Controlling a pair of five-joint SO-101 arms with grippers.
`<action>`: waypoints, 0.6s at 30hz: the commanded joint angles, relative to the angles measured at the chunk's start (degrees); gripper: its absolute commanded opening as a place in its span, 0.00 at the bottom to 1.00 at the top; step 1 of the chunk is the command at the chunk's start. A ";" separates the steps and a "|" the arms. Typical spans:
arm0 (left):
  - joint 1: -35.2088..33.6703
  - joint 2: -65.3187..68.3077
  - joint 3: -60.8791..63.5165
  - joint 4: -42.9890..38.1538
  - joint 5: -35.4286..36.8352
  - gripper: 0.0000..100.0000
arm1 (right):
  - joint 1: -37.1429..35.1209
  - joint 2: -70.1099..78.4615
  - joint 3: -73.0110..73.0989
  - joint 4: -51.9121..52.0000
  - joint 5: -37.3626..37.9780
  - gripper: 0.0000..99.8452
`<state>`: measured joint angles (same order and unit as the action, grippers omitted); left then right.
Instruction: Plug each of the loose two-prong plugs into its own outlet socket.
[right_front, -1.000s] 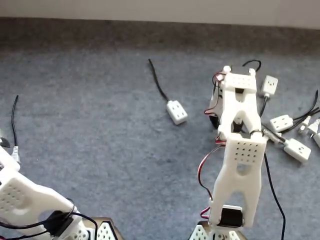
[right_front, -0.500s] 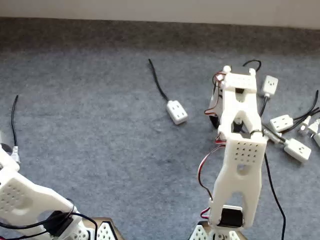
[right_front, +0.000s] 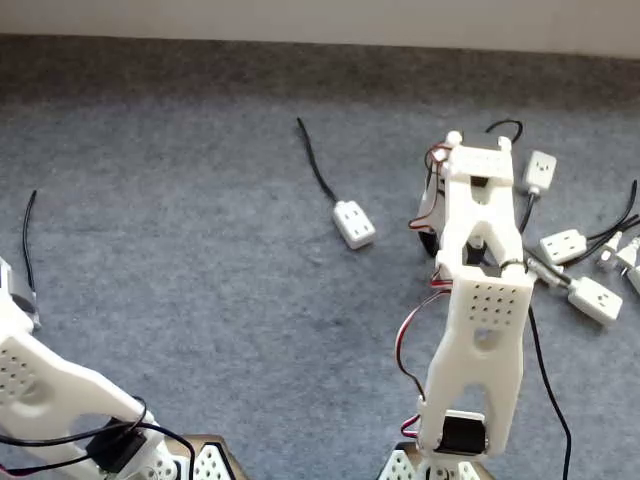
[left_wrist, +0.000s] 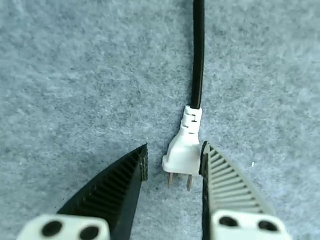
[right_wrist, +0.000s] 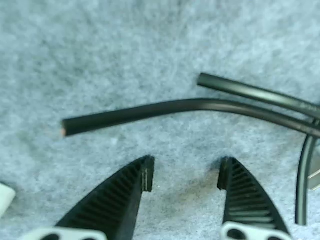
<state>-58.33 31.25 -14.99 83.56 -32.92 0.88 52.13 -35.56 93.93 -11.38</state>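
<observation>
Grey felt-like worktop (right_front: 200, 300) under everything.

Left tool (left_wrist: 173, 161): spread wide, pinching nothing. White two-prong plug (left_wrist: 184, 159) lies flat between its fingers, touching the pale finger (left_wrist: 225, 185) and apart from the black finger (left_wrist: 120, 185). The plug's long axis follows the tool's own line, with the prongs toward the wrist and the plug cord (left_wrist: 198, 55) leaving straight away from it.

High view: left arm (right_front: 40, 390) sits at 8 o'clock. A thin black lead (right_front: 27, 235) runs roughly 12-to-6 along the 9 o'clock edge and passes under that arm.

Right tool (right_wrist: 186, 175): spread, nothing between the fingers, bare worktop beneath. Just past its tips lies a cut-end cord (right_wrist: 64, 131), with a second cord (right_wrist: 250, 92) near it. In the high view the right arm (right_front: 480, 300) stretches from 6 o'clock toward 1 o'clock and covers part of the cable tangle there.

Lone socket block (right_front: 353, 223) is near centre, well apart from both arms, its tail (right_front: 315, 165) trailing toward 11 o'clock. Three socket blocks (right_front: 561, 245) cluster at 3 o'clock, just beside the right arm. Loose plugs (right_front: 612, 250) at that edge are partly cut off and hard to make out.
</observation>
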 joint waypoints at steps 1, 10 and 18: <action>-1.10 0.40 -4.53 1.05 -0.44 0.18 | -2.51 0.92 0.13 -0.92 1.23 0.22; -1.19 0.57 -6.20 6.07 -5.54 0.18 | -2.51 0.92 0.13 -0.92 1.14 0.22; -1.45 0.84 -6.20 6.68 -5.98 0.18 | -2.51 0.92 0.13 -0.92 1.14 0.22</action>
<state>-59.03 32.40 -19.12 89.36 -38.37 0.88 52.13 -35.56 93.93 -11.38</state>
